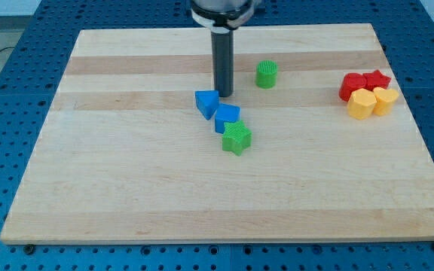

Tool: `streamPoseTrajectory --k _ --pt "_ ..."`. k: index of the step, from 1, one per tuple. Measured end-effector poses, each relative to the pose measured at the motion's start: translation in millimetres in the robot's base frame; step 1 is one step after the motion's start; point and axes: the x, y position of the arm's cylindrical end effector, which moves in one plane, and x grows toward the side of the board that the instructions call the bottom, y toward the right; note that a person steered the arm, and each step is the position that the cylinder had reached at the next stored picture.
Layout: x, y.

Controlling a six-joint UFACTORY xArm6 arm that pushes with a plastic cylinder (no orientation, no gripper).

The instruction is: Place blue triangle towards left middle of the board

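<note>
No brand, label or writing can be read anywhere on the blocks, the rod or the wooden board [126,188]. The arm carries no fingers, only a straight dark rod, so nothing is clenched or grasped; my tip [223,95] stands on the surface just at the upper right corner of the blue triangle [207,102], touching it or nearly so, which the angle does not settle.

The blue triangle lies a little left of the board's centre. Just below and to its right sits a second blue block [227,117], its shape hard to make out, and the green star [236,138] touches that one from below. A green cylinder [267,74] stands apart towards the view's top, right of the rod. Near the view's right edge, two red blocks [364,83] and two yellow blocks [372,102] are packed together in one cluster.

The whole left half of the board, from the triangle to the left edge, lies open, as does the wide band along the view's bottom. Around the board is a blue perforated table [6,113].
</note>
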Motion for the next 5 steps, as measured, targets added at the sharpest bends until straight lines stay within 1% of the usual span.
streamPoseTrajectory --k 1,2,4,5 --pt "26.6 -4.1" --pt "39.8 -44.2" --pt "42.8 -160.8" --pt "47.5 -158.0"
